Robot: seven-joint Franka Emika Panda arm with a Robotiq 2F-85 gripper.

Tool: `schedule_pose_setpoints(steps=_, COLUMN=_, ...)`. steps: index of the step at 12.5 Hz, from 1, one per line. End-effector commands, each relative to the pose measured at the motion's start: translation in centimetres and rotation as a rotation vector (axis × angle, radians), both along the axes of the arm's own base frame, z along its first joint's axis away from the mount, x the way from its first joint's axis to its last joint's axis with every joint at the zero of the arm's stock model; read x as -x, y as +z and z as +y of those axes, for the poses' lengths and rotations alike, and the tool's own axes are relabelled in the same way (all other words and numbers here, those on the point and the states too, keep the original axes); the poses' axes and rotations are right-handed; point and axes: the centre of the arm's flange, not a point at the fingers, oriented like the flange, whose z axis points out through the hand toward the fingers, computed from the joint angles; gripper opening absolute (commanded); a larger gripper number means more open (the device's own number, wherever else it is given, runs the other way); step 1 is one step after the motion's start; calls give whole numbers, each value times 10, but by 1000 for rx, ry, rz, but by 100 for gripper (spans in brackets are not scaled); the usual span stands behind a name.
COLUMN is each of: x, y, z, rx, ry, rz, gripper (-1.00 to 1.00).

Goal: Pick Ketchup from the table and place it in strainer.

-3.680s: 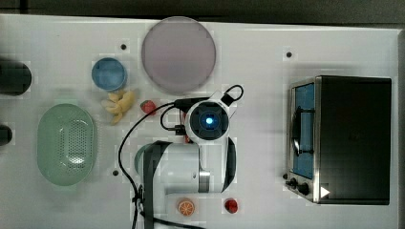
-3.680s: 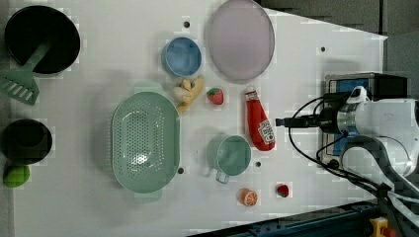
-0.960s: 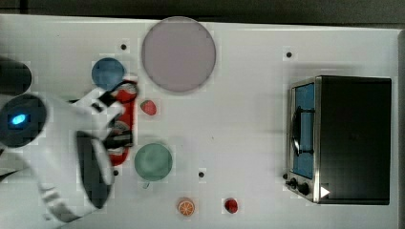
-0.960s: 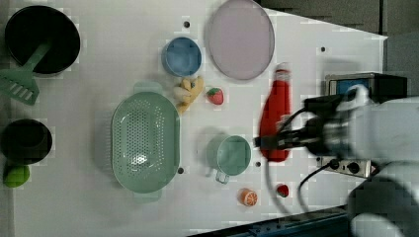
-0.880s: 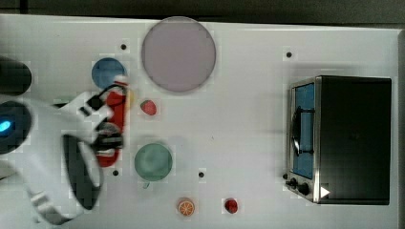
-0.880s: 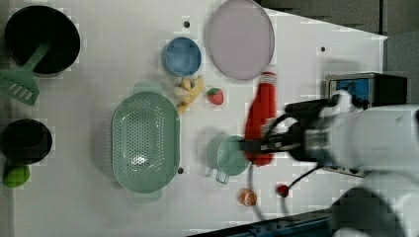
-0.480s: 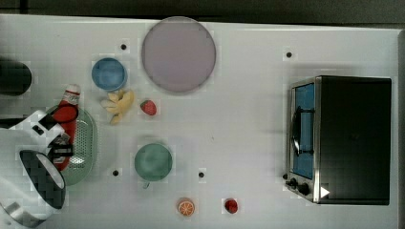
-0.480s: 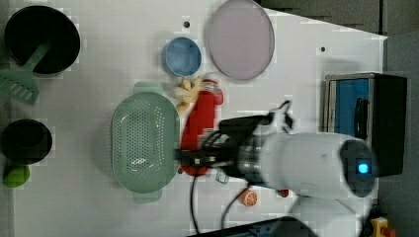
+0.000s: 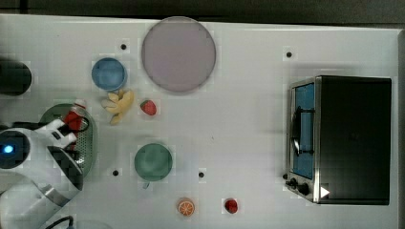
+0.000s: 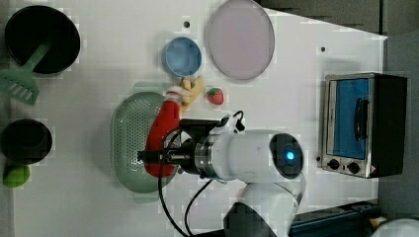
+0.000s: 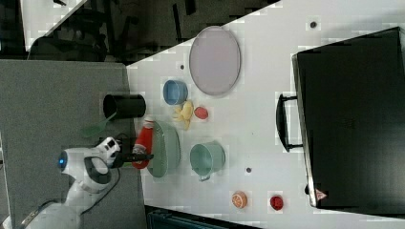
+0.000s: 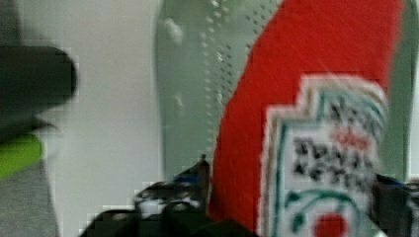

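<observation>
Ketchup (image 10: 163, 133) lies over the strainer (image 10: 129, 143), cap toward its rim. Claw (image 10: 159, 157) flanks the bottle base; whether it grips or has released cannot be told. Step: placement. Next: confirm release, then retract clear of the strainer.

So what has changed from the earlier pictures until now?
The Ketchup was lifted from the table beside the green cup and carried toward the left view's left; it is now over the strainer. The claw is still at the bottle; whether it has let go is unclear. The blue bowl, plate, fruits and toaster oven stayed in place.
</observation>
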Motion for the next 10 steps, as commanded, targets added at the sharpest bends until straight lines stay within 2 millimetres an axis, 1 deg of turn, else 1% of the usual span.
schedule_pose_setpoints(steps=1, x=-9, y=28, z=-3, rx=-4, ry=-97, rz=-51, gripper=100)
schedule_pose_setpoints(steps=2, x=-14, y=39, z=-6, rx=-8, ry=-112, rz=-71, gripper=100)
schedule_pose_setpoints(steps=4, x=-32, y=69, z=-21, rx=-17, ry=-162, rz=-130, gripper=100)
schedule_pose_setpoints(steps=6, x=-55, y=104, z=-51, rx=-16, ry=-233, rz=-199, gripper=100)
schedule_pose_setpoints(steps=7, x=-68, y=124, z=-70, rx=-8, ry=-273, rz=-238, gripper=100)
schedule_pose_setpoints(steps=8, x=-80, y=142, z=-95, rx=18, ry=-317, rz=-262, gripper=100)
schedule_pose_setpoints(steps=10, x=-102, y=178, z=-153, rx=99, ry=-418, rz=-269, gripper=100)
